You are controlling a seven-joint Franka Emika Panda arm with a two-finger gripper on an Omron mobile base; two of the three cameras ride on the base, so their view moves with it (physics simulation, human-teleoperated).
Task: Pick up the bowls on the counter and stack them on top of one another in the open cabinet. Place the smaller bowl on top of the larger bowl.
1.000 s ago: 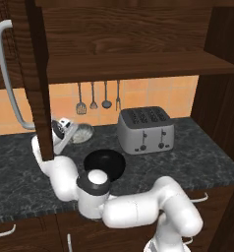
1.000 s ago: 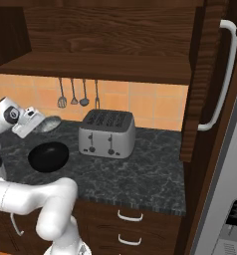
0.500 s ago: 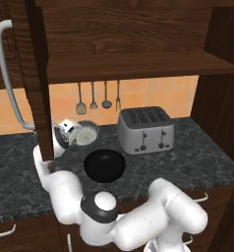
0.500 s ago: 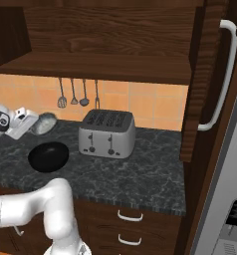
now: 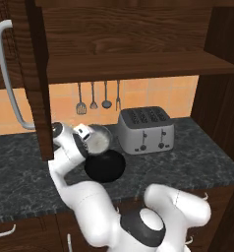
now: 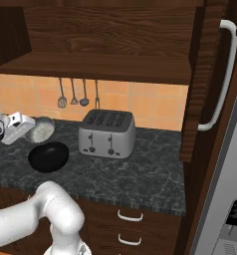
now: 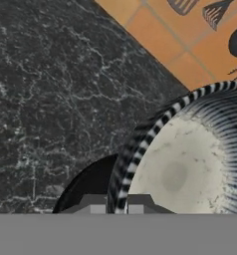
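Above the tabletop (image 5: 20, 177), beside the open cabinet's door (image 5: 38, 78), the end effector (image 5: 84, 135) pinches the rim of the smaller bowl (image 5: 99, 139), lifted and tipped on its side. The larger bowl (image 5: 105, 166) sits on the stone just below it, left of the toaster (image 5: 144, 129). The step in hand looks like bringing the small bowl over and down toward the black one, probably to stack it inside.
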